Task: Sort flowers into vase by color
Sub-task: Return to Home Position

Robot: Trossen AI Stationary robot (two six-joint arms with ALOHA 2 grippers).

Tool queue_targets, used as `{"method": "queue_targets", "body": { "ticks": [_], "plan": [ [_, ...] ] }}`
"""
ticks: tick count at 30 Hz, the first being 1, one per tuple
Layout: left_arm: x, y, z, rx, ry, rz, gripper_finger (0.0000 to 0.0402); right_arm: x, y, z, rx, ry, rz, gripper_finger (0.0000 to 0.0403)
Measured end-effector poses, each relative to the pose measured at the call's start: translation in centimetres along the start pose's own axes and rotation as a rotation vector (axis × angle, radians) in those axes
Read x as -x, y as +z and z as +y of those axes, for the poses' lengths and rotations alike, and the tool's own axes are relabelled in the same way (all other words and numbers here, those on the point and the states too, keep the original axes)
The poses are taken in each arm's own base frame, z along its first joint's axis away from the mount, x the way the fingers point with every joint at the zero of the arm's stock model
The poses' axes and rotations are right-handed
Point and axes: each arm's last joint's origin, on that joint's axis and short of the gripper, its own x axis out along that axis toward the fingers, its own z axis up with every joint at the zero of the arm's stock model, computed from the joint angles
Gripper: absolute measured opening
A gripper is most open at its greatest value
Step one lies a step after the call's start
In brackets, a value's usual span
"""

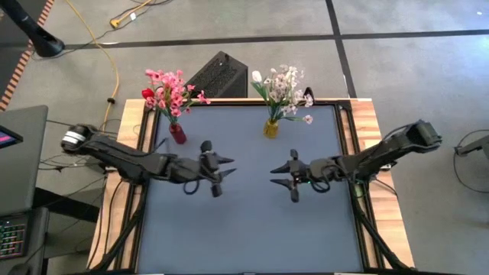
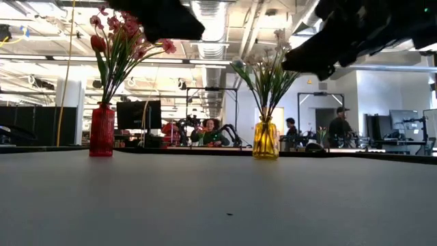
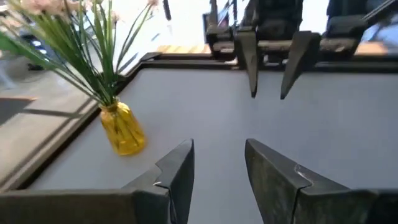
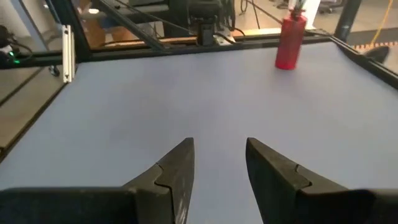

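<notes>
Over the middle of the grey table (image 1: pixel 252 229), the left gripper (image 3: pixel 219 144) hangs with its fingers moderately apart and nothing between them. The right gripper (image 4: pixel 219 144) faces it tip to tip across a short gap, likewise parted and empty. No flower lies on the table surface. All flowers stand upright in vases near the edge that shows at the top of the high view, off to the side of both sets of fingers. The pink and red flowers (image 1: pixel 172 92) are in the red vase (image 1: pixel 177 134), which is nearer the left arm. The white flowers (image 1: pixel 284 88) are in the yellow vase (image 1: pixel 271 127), about level with the gap between the grippers and slightly nearer the right. Judgement: sorting appears complete. Drawing each arm back along its own side should take the fingers away from the vases, with little risk of brushing the stems.
</notes>
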Motion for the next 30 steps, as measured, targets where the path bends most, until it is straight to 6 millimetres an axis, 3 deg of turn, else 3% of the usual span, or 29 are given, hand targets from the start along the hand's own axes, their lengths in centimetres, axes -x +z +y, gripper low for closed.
{"method": "queue_targets", "body": {
  "ticks": [6, 11, 20, 30],
  "plan": [
    [3.6, -3.0, 1.9, 0.109, -0.053, -0.088, 0.0132, -2.1, -0.2, 0.8, -0.006, 0.009, -0.021, 0.017],
    [6.3, -4.5, 3.7, 0.158, -0.06, -0.139, 0.0132, -1.9, 1.1, 0.7, 0.058, -0.002, 0.001, 0.017],
    [10.3, -7.1, 6.3, 0.226, -0.075, -0.251, 0.0132, 2.5, 3.8, -1.1, 0.088, -0.042, -0.006, 0.017],
    [12.3, -9.6, 7.6, 0.289, -0.149, -0.319, 0.0132, 7.3, 4.4, -2.3, 0.071, -0.045, -0.005, 0.017]
  ]
}}
